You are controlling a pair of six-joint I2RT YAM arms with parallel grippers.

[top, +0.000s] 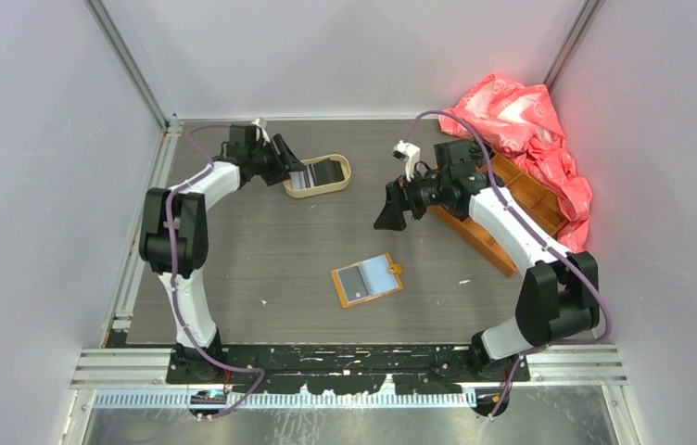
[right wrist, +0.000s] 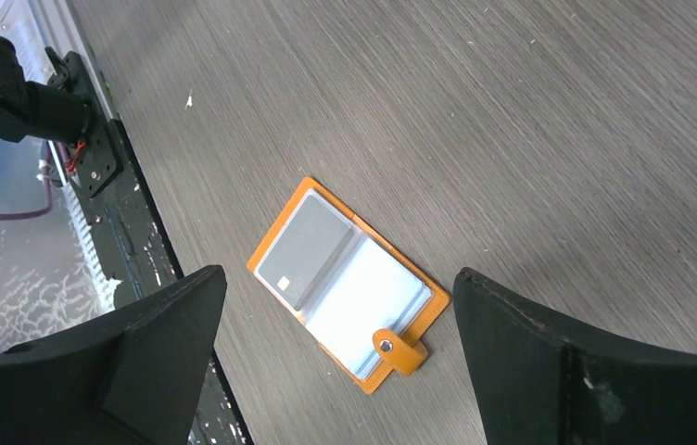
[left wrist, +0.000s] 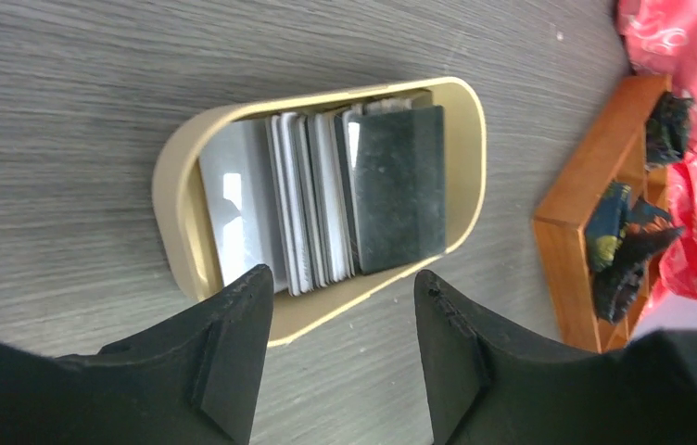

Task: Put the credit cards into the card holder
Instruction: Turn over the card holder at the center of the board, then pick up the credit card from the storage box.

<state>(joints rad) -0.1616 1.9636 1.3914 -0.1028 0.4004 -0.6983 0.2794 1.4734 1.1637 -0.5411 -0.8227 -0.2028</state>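
Jaws spread both sides: L gripper (left wrist: 340,287) at tray (left wrist: 183,176) w/ cards (left wrist: 399,185), R gripper (right wrist: 337,278) facing holder (right wrist: 345,287).

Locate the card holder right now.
Top view: card holder lies open at the table centre, toward the near edge; the oval tray sits apart, rear-left of it.

A robotics lab test cell: plain pale walls (top: 39,185) box in a grey bench (top: 261,269) on 3 sides, aluminium frame posts (top: 132,63) run up the corners, and the left arm (top: 187,306) and right arm (top: 512,232) are bolted to a black rail (top: 345,357)
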